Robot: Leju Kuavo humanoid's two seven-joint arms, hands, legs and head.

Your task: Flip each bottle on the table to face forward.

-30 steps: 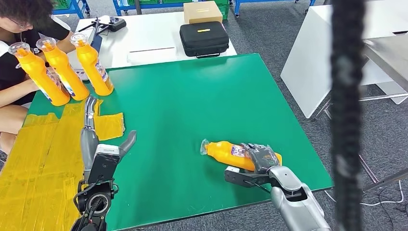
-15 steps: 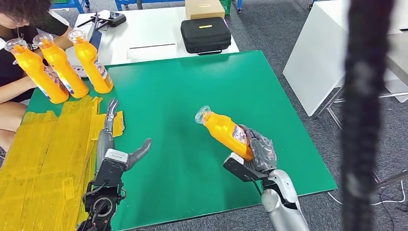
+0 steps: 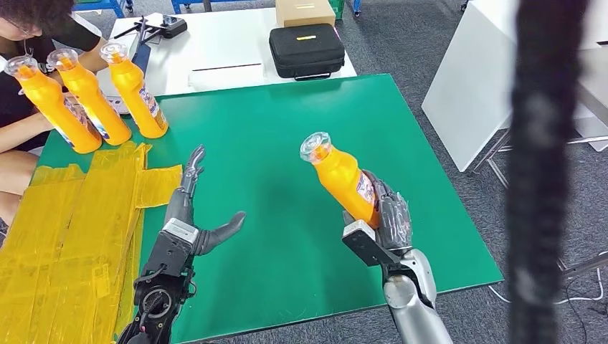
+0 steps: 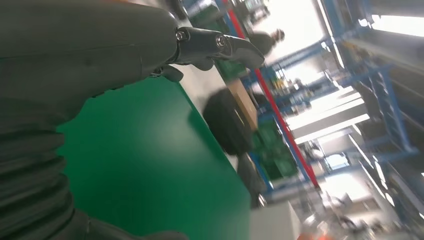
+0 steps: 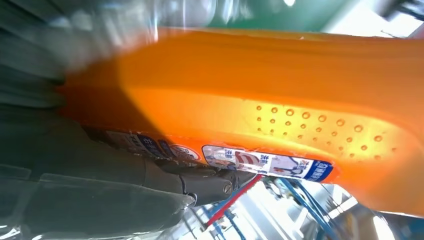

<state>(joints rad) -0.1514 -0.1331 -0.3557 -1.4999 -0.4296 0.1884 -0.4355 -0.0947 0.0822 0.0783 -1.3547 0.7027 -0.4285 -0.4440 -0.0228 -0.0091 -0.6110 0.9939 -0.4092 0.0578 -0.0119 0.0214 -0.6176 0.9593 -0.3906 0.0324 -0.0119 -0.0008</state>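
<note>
My right hand (image 3: 387,218) grips an orange bottle (image 3: 339,176) by its lower body and holds it lifted over the green table (image 3: 287,122), tilted with its clear cap toward the upper left. The right wrist view shows the orange bottle (image 5: 280,105) close up, its label against my dark fingers (image 5: 200,182). Three more orange bottles (image 3: 86,97) stand upright in a row at the table's far left corner. My left hand (image 3: 190,215) hovers over the table's left part, fingers spread, holding nothing; the left hand (image 4: 100,45) also shows in its wrist view.
Yellow tape strips (image 3: 64,229) cover the table's left side. A person (image 3: 21,93) sits behind the three bottles. A white table (image 3: 215,50) beyond carries a black case (image 3: 307,50) and a cardboard box (image 3: 305,11). A dark cable (image 3: 541,172) hangs at the right.
My right hand raised the bottle from lying on the table to a tilted, near-upright hold. My left hand moved to the right, staying open.
</note>
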